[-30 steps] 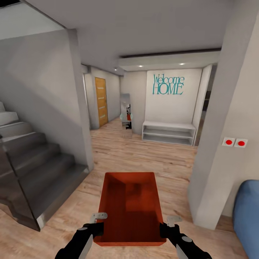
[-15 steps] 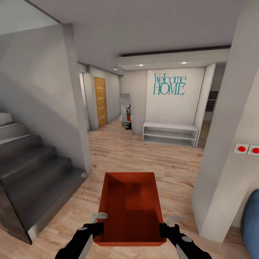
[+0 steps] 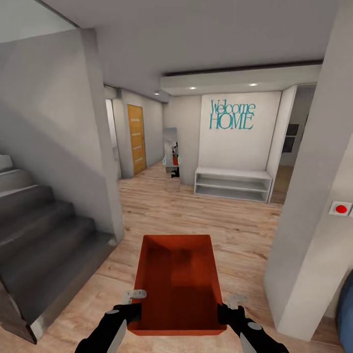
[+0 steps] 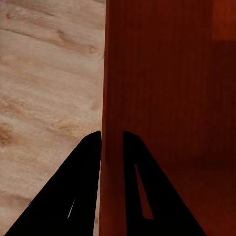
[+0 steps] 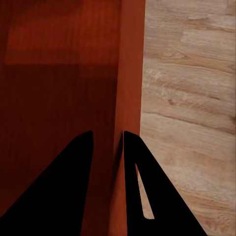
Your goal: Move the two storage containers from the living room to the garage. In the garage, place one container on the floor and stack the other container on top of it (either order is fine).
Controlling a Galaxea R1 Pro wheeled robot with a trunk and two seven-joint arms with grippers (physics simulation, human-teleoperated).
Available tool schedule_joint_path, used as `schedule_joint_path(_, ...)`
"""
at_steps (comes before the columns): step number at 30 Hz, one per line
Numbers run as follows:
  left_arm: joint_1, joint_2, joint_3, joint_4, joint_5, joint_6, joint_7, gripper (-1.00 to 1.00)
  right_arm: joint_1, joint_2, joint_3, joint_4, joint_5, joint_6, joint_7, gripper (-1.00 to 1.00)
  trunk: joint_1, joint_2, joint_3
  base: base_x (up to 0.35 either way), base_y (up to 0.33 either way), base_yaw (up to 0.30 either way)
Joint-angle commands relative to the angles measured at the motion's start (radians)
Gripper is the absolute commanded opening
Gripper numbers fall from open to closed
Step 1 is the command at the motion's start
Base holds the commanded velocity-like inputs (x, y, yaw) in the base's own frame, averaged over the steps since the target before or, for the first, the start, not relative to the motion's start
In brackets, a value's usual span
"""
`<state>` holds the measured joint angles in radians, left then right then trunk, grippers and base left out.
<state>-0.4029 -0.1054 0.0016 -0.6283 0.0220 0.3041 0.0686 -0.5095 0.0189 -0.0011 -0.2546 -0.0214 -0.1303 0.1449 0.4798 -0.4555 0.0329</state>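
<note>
One orange-red open-top storage container [image 3: 177, 279] hangs in front of me above the light wood plank floor, empty inside. My left gripper [image 3: 133, 314] is shut on its left wall near the close corner, and my right gripper [image 3: 224, 314] is shut on its right wall. In the left wrist view the two black fingers [image 4: 88, 167] pinch the thin red wall [image 4: 112, 98], one inside and one outside. The right wrist view shows the same pinch on the other wall [image 5: 130, 73], with my right gripper [image 5: 107, 140] astride it.
Grey stairs [image 3: 44, 235] rise at the left beside a white wall. A white pillar [image 3: 314, 211] with a red switch [image 3: 340, 209] stands close on the right, a blue sofa edge [image 3: 347, 309] beyond it. Ahead are a hallway, a white bench shelf [image 3: 233, 182], an orange door [image 3: 137, 138] and a mirror [image 3: 171, 157].
The whole view has moved forward and turned slightly: stairs slide left, the pillar, switches and blue sofa slide off right. The container and both grippers stay fixed relative to me.
</note>
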Motion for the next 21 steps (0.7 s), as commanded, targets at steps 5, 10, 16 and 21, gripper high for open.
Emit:
schedule_joint_path(5, -0.001, 0.033, 0.015, -0.001, -0.016, 0.007, 0.010, -1.00, 0.000, -0.007, 0.027, -0.002, -0.008, -0.003, 0.009, -1.00, 0.001, -0.001, 0.000, 0.327, 0.000, 0.000)
schedule_joint_path(10, -0.001, 0.033, 0.015, -0.001, -0.016, 0.007, 0.010, -1.00, 0.000, -0.007, 0.027, -0.002, -0.008, -0.003, 0.009, -1.00, 0.001, -0.001, 0.000, 0.329, 0.000, 0.000)
schedule_joint_path(16, -0.001, 0.033, 0.015, -0.001, -0.016, 0.007, 0.010, -1.00, 0.000, -0.007, 0.027, -0.002, -0.008, -0.003, 0.009, -1.00, 0.001, -0.001, 0.000, 0.329, 0.000, 0.000)
schedule_joint_path(21, -0.001, 0.033, 0.015, -0.001, -0.016, 0.007, 0.010, -1.00, 0.000, -0.007, 0.027, -0.002, -0.008, -0.003, 0.009, -1.00, 0.001, -0.001, 0.000, 0.329, 0.000, 0.000)
